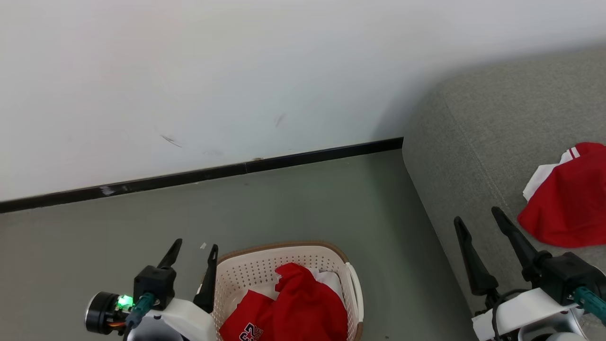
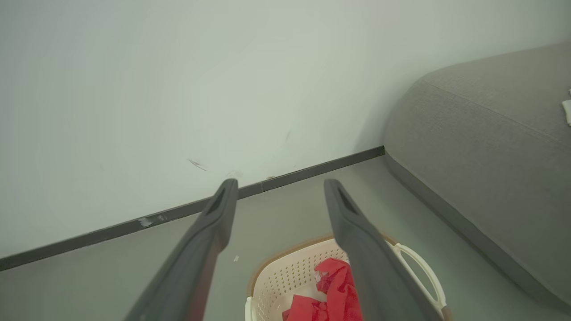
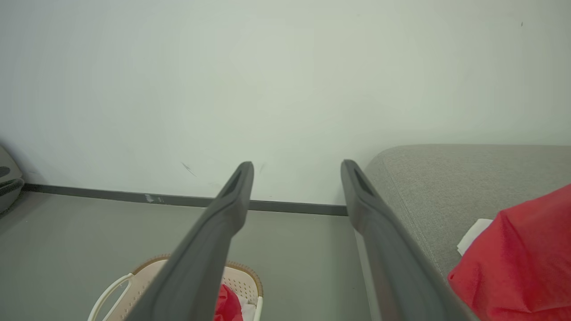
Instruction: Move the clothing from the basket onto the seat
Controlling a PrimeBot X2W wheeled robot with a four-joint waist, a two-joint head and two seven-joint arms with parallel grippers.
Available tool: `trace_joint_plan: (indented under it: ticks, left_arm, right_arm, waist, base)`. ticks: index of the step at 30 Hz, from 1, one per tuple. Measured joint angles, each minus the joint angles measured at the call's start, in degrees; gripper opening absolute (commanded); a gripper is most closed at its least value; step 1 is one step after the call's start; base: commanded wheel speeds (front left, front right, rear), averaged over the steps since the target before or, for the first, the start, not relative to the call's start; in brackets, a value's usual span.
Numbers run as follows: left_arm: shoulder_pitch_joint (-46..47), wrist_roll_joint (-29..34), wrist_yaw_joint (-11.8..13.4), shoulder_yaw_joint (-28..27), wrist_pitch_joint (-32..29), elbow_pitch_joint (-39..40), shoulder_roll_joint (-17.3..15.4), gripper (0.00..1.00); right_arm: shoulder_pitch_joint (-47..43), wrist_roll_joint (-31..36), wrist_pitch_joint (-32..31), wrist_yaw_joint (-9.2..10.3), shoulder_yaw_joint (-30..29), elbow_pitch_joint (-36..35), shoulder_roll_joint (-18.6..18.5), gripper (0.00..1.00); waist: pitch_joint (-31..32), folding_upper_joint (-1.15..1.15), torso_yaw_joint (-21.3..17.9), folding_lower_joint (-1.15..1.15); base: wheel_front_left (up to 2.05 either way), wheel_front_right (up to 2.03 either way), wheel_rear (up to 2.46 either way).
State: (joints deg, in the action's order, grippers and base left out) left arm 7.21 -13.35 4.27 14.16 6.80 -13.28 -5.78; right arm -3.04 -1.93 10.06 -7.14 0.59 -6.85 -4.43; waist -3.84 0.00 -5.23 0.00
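Note:
The cream basket stands on the floor at the bottom centre of the head view, with red clothing bunched inside, one piece showing dark print. Another red and white garment lies on the grey seat at the right. My left gripper is open just left of the basket's rim, holding nothing. My right gripper is open over the seat's front edge, left of the garment there, empty too. The left wrist view shows the basket and clothing below the fingers; the right wrist view shows the garment on the seat.
A white wall with a black skirting strip runs behind the basket. Bare grey floor lies between the wall, the basket and the seat. A dark rounded object sits at the far left of the right wrist view.

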Motion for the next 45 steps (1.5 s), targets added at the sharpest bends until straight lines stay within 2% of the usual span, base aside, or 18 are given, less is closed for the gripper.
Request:
trace_joint_plan:
  ticks: [14,21,45]
  left_arm:
    - [5.3,4.6,-3.4,8.3,-3.2,-8.5,1.4,1.0]
    - [7.3,5.5,-3.9,10.4,-3.2,-12.4,2.1,1.0]
    - [19.3,8.6,-3.1,12.2,-1.8,-22.2,2.9,1.0]
  right_arm:
    - [0.0,0.4,-0.1,-0.01,-3.8,-4.1,0.4,1.0]
    - [0.5,0.4,0.0,0.0,-4.6,-6.1,0.8,1.0]
    - [10.1,-0.5,2.0,-0.01,-5.4,-9.6,1.7,1.0]
  waist:
    - [-5.7,0.0,-1.4,0.0]
    - [-9.7,0.0,-2.3,0.0]
    - [-25.0,0.0,-6.4,0.0]
  base:
    - [0.0,0.0,0.0]
    - [0.0,0.0,0.0]
    - [0.0,0.0,0.0]
